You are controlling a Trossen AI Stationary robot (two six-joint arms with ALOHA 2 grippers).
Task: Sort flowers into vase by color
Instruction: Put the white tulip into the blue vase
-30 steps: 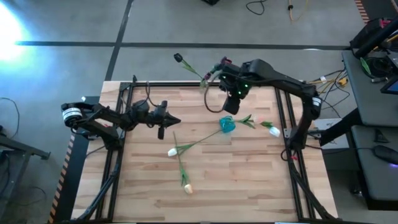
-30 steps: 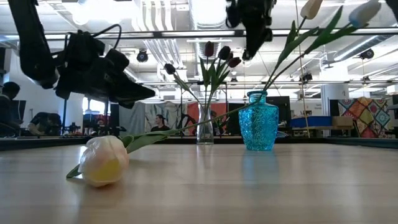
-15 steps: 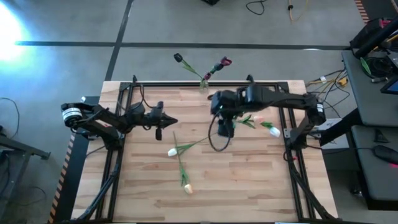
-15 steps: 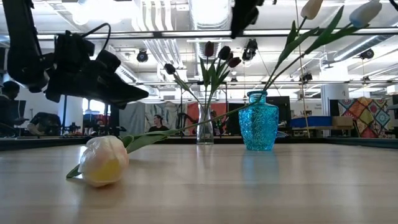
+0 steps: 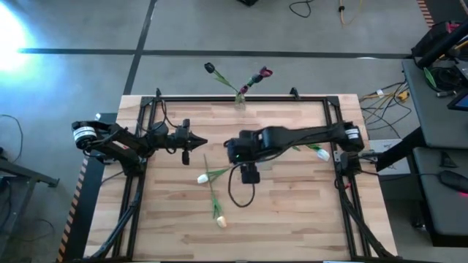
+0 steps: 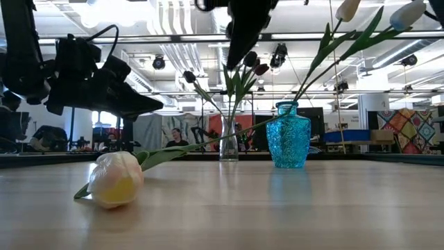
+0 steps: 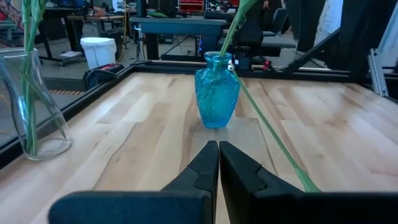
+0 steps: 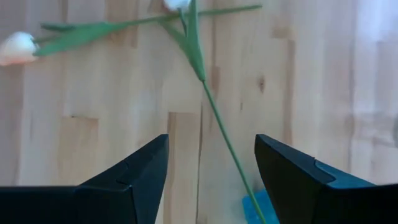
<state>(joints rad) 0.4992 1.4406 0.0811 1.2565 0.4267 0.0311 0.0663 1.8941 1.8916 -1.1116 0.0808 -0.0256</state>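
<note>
Though no label or writing can be read anywhere, the peach-cream tulip [image 6: 114, 179] lies nearest on the tabletop [image 5: 292, 219], with a white tulip [image 5: 204, 177] just beyond it, their stems crossing. The right hand [image 5: 248, 174], fingers spread wide and empty, now hangs over the middle of the tabletop beside those stems, having swung there from the far edge near the clear vase [image 6: 228, 141] of maroon tulips [image 6: 244, 61]. The left hand [image 5: 199, 141], fingers pressed together on nothing, stays at the left side, pointing toward the blue vase [image 7: 217, 89] that holds a peach-pink tulip and a white one [image 6: 347, 8].
</note>
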